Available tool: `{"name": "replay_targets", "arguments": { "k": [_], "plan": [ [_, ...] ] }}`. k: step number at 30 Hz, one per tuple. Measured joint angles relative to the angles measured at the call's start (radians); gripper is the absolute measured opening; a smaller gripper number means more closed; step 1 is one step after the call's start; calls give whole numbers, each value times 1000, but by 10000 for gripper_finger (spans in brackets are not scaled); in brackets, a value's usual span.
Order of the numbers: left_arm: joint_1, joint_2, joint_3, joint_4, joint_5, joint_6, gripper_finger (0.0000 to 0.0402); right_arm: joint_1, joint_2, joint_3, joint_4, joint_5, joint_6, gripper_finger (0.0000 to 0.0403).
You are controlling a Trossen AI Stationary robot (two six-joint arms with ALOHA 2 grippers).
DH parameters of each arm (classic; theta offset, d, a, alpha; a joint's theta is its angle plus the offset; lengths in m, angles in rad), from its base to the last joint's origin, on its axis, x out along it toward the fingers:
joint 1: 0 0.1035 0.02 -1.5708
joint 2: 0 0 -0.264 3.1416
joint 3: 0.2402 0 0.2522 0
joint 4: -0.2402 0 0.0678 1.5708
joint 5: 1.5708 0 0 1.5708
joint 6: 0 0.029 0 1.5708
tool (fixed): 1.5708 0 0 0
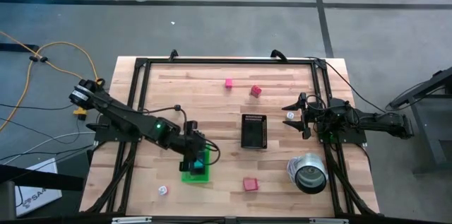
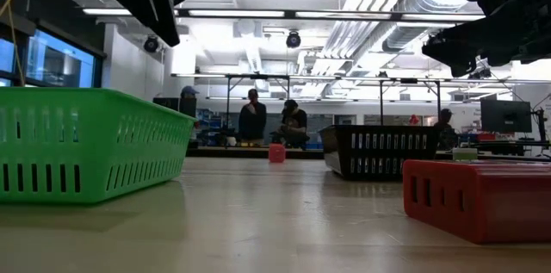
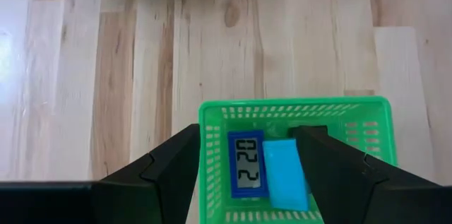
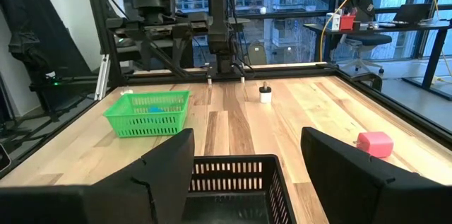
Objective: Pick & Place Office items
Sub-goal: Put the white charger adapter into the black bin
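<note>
Green tray (image 1: 197,175) sat near the bench's (image 1: 212,104) front left, with the left tool (image 3: 244,174) hanging over it, fingers spread wide and gripping nothing. Inside the tray lay a dark blue piece with a display (image 3: 246,167) touching a light blue block (image 3: 285,174). The right tool (image 4: 240,174) waited at the right side, released, beside the black tray (image 1: 254,131). Two pink pieces (image 1: 229,83) lay far, a red one (image 1: 249,184) near, a small white one (image 1: 163,190) at front left. A silver can (image 1: 308,172) stood near right.
</note>
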Motion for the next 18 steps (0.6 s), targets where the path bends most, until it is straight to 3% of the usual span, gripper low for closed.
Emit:
{"name": "replay_targets", "arguments": {
  "k": [12,18],
  "plan": [
    [3,-24,0,-16,0,17,228,0,0,0,0,0,0,248],
    [35,-25,0,34,1,107,228,0,0,0,0,0,0,248]
  ]
}}
